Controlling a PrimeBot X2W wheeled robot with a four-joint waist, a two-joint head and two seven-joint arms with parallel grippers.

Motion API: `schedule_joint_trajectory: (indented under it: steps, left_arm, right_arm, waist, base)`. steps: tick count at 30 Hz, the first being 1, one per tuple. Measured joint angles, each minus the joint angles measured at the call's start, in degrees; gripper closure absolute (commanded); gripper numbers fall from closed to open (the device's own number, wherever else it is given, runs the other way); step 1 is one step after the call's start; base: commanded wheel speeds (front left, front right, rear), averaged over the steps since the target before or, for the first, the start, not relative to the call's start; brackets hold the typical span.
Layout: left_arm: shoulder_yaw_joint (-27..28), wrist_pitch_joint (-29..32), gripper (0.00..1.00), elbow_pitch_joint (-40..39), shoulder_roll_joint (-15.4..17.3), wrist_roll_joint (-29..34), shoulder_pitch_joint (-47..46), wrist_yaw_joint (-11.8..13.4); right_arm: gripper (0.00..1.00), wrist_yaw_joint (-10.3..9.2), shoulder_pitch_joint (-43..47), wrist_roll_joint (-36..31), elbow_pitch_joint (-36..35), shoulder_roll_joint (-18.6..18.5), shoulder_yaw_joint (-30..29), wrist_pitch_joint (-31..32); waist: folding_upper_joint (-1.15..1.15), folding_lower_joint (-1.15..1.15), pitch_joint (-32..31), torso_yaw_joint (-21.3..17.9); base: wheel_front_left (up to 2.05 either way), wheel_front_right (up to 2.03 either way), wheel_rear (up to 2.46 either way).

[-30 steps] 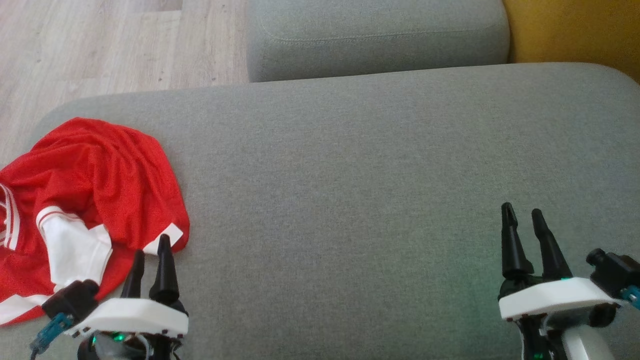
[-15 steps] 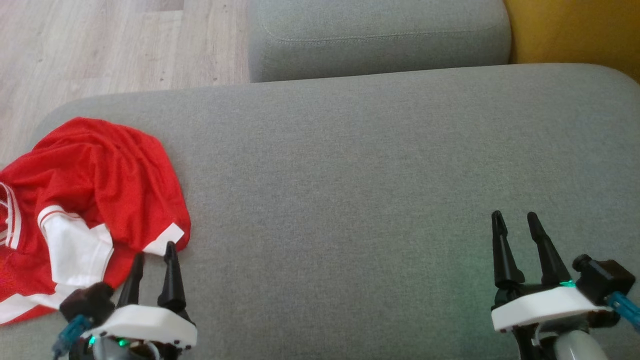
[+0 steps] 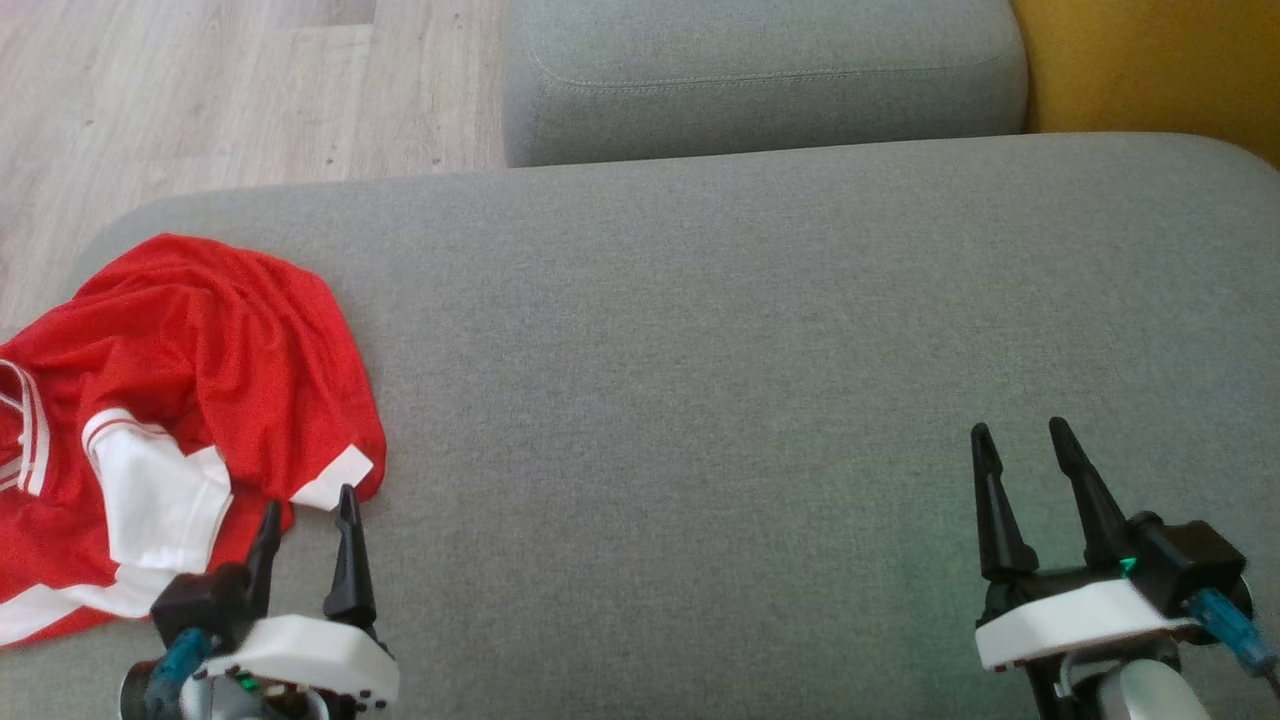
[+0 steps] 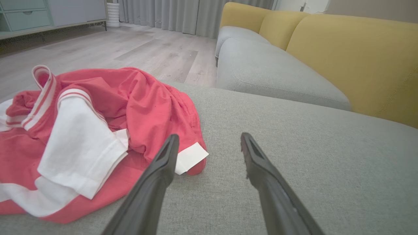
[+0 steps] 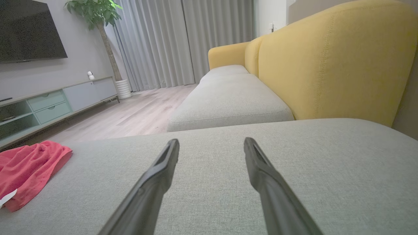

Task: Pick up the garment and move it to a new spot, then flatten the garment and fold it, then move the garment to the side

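Though heaped and creased, lying on the left end of the near grey seat cushion [image 3: 700,350]: one red jersey [image 3: 200,340] with white sleeves and striped trim. Two hands, both spread, holding nothing. Left hand [image 3: 308,500] just near of the jersey's white-edged hem; touching or not, cannot tell. Right hand [image 3: 1018,427] well apart at the right, over bare cushion. One second grey cushion [image 3: 760,80] farther off, yellow backrest [image 3: 1150,70] far right, wood floor [image 3: 200,90] far left.

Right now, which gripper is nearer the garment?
The left gripper: it sits at the garment's edge, while the right gripper is over bare cushion, far off.
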Motion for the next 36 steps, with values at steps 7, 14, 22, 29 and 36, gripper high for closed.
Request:
schedule_joint_trajectory:
  steps: [7,14,22,29,36]
  left_arm:
    - [-0.3,-1.3,0.00,0.5,0.1,4.9,0.8,0.1]
    - [-0.6,-2.4,0.00,1.7,0.2,9.2,1.2,0.7]
    - [-0.4,-2.4,0.00,2.4,0.2,9.2,1.2,0.8]
    - [-0.4,-2.4,0.00,2.9,0.2,8.6,1.2,0.8]
    - [-0.6,-2.4,0.00,3.2,0.2,8.2,1.1,0.8]
  right_arm:
    - [0.00,0.00,0.0,-3.9,0.0,0.0,0.0,-1.1]
    - [0.00,0.01,0.0,-5.5,1.6,0.1,-0.9,-2.2]
    - [0.00,0.01,0.1,-4.9,4.3,0.2,-2.3,-2.3]
    - [0.00,0.01,0.0,-4.1,5.5,0.2,-2.5,-2.3]
    - [0.00,0.01,0.0,-3.8,5.9,0.2,-2.7,-2.3]
  waist:
    - [0.00,0.00,0.0,0.1]
    - [0.00,0.00,-0.3,0.2]
    - [0.00,0.00,-0.3,0.3]
    - [0.00,0.00,-0.2,0.2]
    - [0.00,0.00,-0.2,0.6]
  base:
    - [0.00,0.00,0.00]
    - [0.00,0.00,0.00]
    - [0.00,0.00,0.00]
    - [0.00,0.00,0.00]
    - [0.00,0.00,0.00]
